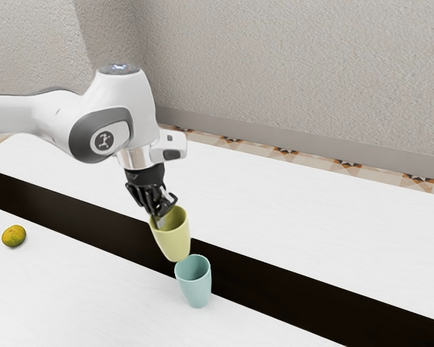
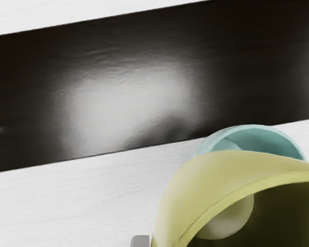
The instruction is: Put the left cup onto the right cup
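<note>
My gripper (image 1: 161, 210) is closed to a narrow gap on the rim of the yellow-green cup (image 1: 172, 236), pinching its wall between my fingers. The cup hangs just below my fingertips, clear of the white table (image 1: 333, 217), tilted with its mouth up toward my hand. Its base is right at the rim of the teal cup (image 1: 194, 280). That cup stands upright below and slightly beyond my gripper, at the edge of the black stripe (image 1: 311, 296). I cannot tell whether the cups touch. A small orange-yellow fruit (image 1: 14, 236) lies well apart from my gripper, on my arm's side.
</note>
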### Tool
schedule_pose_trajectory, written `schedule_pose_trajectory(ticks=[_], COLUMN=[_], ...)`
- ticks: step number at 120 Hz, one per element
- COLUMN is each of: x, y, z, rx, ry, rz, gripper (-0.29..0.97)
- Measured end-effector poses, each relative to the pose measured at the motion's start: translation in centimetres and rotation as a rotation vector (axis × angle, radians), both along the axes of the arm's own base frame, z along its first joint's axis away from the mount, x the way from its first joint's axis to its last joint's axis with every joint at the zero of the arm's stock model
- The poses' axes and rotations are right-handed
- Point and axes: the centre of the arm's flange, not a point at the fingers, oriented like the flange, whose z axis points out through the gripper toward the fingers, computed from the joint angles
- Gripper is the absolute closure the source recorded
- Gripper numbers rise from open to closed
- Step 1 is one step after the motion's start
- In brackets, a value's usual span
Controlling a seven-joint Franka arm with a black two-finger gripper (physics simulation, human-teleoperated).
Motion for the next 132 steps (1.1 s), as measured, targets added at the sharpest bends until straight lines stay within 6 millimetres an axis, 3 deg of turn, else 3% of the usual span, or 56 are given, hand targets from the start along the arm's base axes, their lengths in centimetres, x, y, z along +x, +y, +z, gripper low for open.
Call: schedule_pose_trajectory(ticks=[25, 41, 119, 132], x=[-0.4, 0.6, 1.1, 1.2], y=[-0.9, -2.3, -4.2, -3.8], z=[-1.0, -0.7, -3.7, -4.1], rx=[0.009, 0.018, 0.04, 0.041], ry=[0.026, 0.014, 0.037, 0.043], rz=[0.0, -0.005, 0.012, 0.023], gripper=[0.79, 0.79, 0.78, 0.54])
